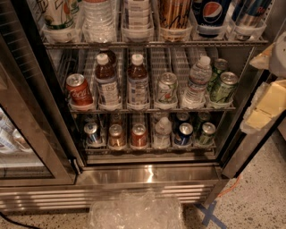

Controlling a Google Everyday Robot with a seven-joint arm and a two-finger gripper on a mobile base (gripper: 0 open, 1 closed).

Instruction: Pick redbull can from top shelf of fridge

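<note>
**A:** What's in the fridge point(147, 174)?

**B:** Three wire racks of drinks. The top shelf point(154, 44) has six clear cup holders with one drink in each. From eleven o'clock across to one o'clock they hold a green-and-white can point(58, 13), a clear bottle point(96, 18), a white bottle point(136, 15), a gold-brown can point(174, 12), the Pepsi can point(210, 13) and the redbull can point(247, 14).

**A:** How does the redbull can look?

**B:** It is silver with slanting blue panels. It stands upright in the rightmost holder, just beside the Pepsi can, and its top is cut off by the picture's edge.

**A:** And the lower racks?

**B:** The middle rack point(152, 108) holds one red cola can point(79, 89), three brown bottles point(137, 82), one silver can point(166, 87), one water bottle point(196, 82) and two green cans point(223, 87), one behind the other. The front row of the bottom rack point(149, 147) holds six: a blue can, two copper cans, a water bottle, a dark-blue can and a green can.

**A:** Where is the gripper?

**B:** The gripper point(268, 103) is at three o'clock, pale and yellowish against the right edge. It is outside the racks and well apart from the redbull can. I cannot tell whether it is spread or closed.

**A:** What's below the fridge?

**B:** Crumpled clear plastic point(134, 210) lies at six o'clock.
</note>
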